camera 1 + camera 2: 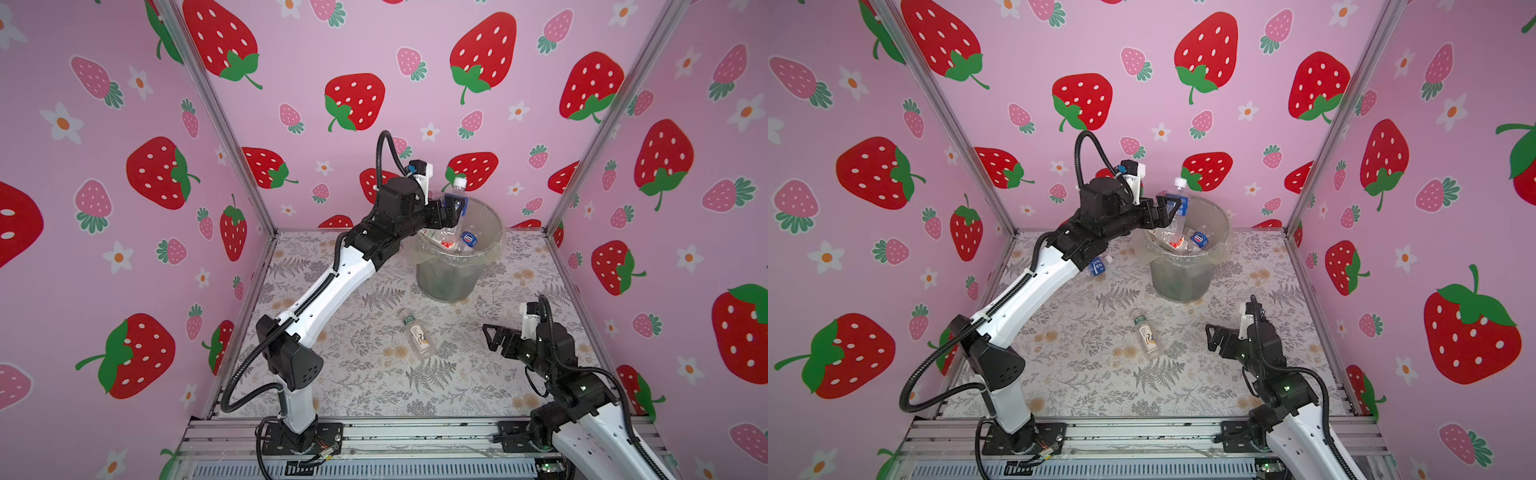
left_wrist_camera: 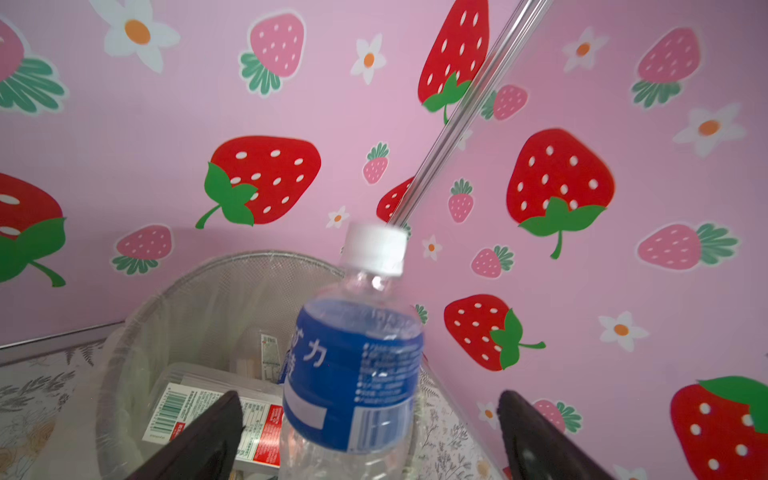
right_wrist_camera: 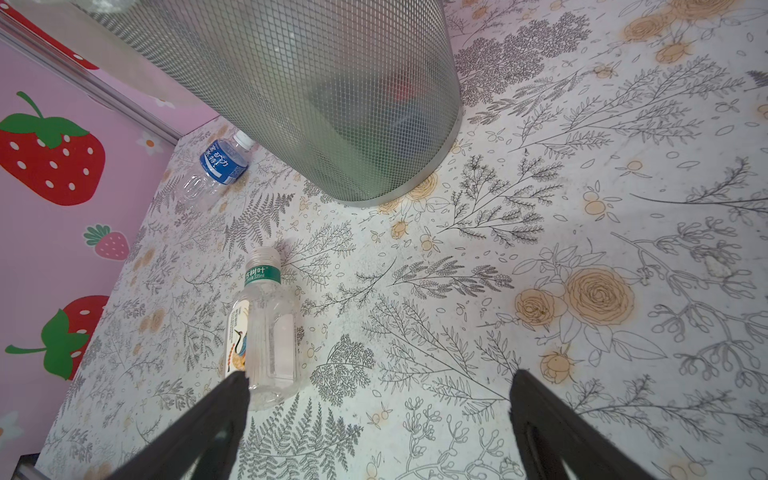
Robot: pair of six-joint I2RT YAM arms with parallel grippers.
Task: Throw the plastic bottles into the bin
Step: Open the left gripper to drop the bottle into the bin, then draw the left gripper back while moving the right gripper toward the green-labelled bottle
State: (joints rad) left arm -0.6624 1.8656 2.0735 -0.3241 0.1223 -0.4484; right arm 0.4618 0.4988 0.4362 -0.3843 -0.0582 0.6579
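Plainly, the left gripper (image 2: 370,399) had its jaws spread wide, with a gap on each side of the blue-label bottle (image 2: 353,365) between them, so nothing clamped it. That bottle stood cap up and tilted, directly over the mouth of the bin (image 1: 449,282). The arm had reached out over the rim, I judged, so the bottle would fall inside rather than strike the edge. Other bottles (image 1: 467,239) lay heaped in the bin, which stood near the table's (image 1: 357,395) back edge, a little right of its middle.

The right gripper (image 1: 494,336) was also wide open and held nothing. It hung low near the table's right edge and pointed at the green-band bottle (image 1: 417,336), which lay on its side near the middle of the table. In both top views the 2 were apart. That pose looked like a wait for the next pick while the bin's mouth was occupied.

1 more bottle, the second blue bottle (image 1: 1098,266), lay on its side toward the back left corner, beside the bin and partly under the left arm.
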